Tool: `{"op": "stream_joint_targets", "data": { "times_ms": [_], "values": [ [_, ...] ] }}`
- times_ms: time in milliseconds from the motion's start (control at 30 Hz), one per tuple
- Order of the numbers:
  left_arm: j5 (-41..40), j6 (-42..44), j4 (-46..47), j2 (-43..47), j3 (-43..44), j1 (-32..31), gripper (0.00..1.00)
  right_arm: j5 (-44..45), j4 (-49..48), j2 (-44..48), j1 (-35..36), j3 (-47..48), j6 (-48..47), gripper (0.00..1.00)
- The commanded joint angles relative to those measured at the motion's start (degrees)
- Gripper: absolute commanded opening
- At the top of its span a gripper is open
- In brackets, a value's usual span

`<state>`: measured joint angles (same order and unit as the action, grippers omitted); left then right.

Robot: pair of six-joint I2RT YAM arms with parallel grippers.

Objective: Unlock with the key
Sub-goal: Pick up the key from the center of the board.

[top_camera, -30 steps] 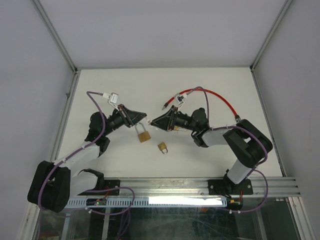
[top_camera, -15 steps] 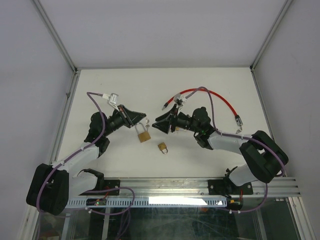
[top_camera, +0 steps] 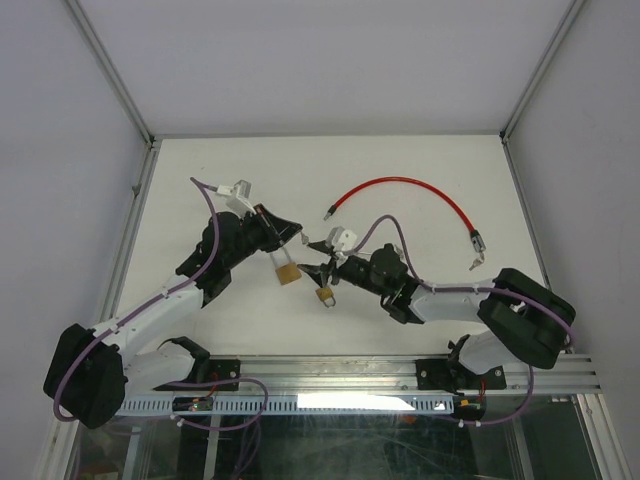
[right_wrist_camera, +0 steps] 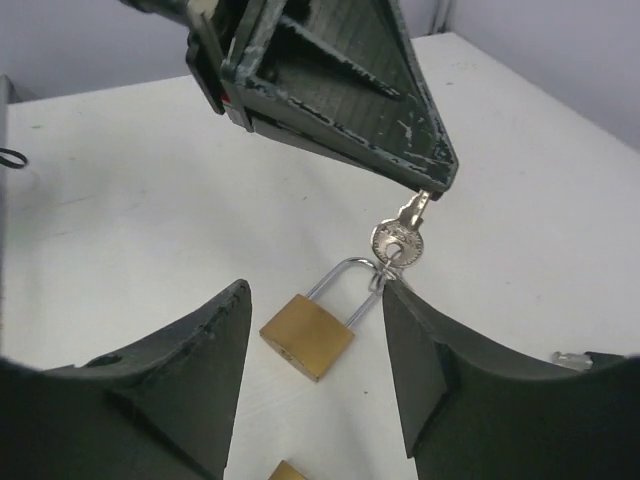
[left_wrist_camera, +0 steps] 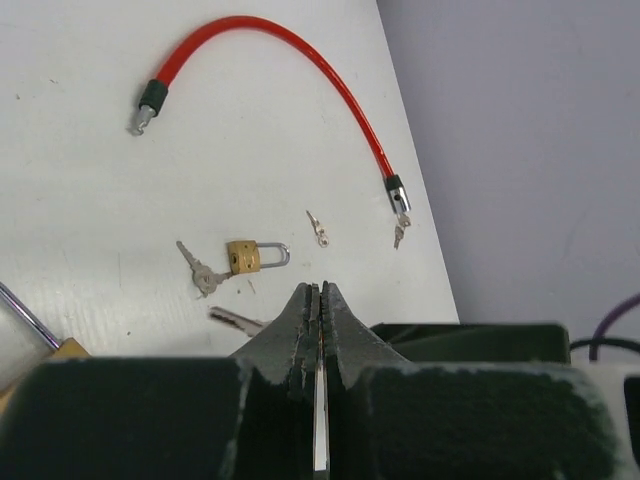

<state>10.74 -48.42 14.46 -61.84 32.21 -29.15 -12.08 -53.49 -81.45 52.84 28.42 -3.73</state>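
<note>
The left gripper (top_camera: 290,233) is pressing its 2 fingers together on the blade of the key (right_wrist_camera: 412,212); the key's round head is hanging below the fingertips, well above the brass padlock (top_camera: 287,271); the padlock's body is resting on the white table (top_camera: 230,170); the right gripper (right_wrist_camera: 315,286) is standing spread, near the key and high above that padlock, gripping nothing; a smaller padlock (top_camera: 326,295) is lying just beside it; a red cable lock (top_camera: 405,188) is lying well apart, farther right.
</note>
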Motion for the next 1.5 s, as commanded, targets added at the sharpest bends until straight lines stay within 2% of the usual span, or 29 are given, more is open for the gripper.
{"op": "stream_joint_targets", "data": {
  "times_ms": [0, 233, 400, 667, 900, 1033, 1200, 1333, 1467],
  "values": [
    [-13.95, -0.86, -7.69, 1.35, 4.49, -3.3, 0.0, 13.31, -15.69, -2.64, 4.71, -1.85, -17.93, 0.58],
    [-25.93, -1.39, -12.04, 2.34, 6.48, -7.43, 0.0, 27.57, -33.38, -12.03, 13.0, -2.24, -34.32, 0.53],
    [-32.87, -0.67, -14.58, 2.73, 8.07, -11.0, 0.0, 32.11, -39.66, -18.03, 14.73, 0.22, -39.03, 0.47],
    [-36.27, -0.68, -17.19, 2.12, 9.79, -13.23, 0.0, 34.15, -40.1, -21.37, 15.11, 4.1, -40.89, 0.41],
    [-36.93, -1.14, -18.72, 0.87, 11.14, -14.31, 0.0, 34.29, -36.05, -22.96, 15.01, 6.47, -39.61, 0.38],
    [-36.61, -1.46, -19.29, 0.37, 11.51, -14.69, 0.0, 35.03, -34.99, -24.17, 14.88, 7.69, -39.86, 0.33],
    [-36.67, -1.71, -19.63, 0.08, 11.69, -15.01, 0.0, 35.6, -34.75, -25.24, 14.84, 8.45, -39.4, 0.18],
    [-36.58, -2.07, -19.91, 0.05, 11.88, -14.99, 0.0, 35.83, -34.66, -24.98, 14.56, 8.13, -37.6, 0.0],
    [-36.58, -2.58, -20.01, 0.84, 11.71, -14.96, 0.01, 34.4, -32.12, -23.35, 13.87, 7.18, -32.4, 0.0]
  ]
}}
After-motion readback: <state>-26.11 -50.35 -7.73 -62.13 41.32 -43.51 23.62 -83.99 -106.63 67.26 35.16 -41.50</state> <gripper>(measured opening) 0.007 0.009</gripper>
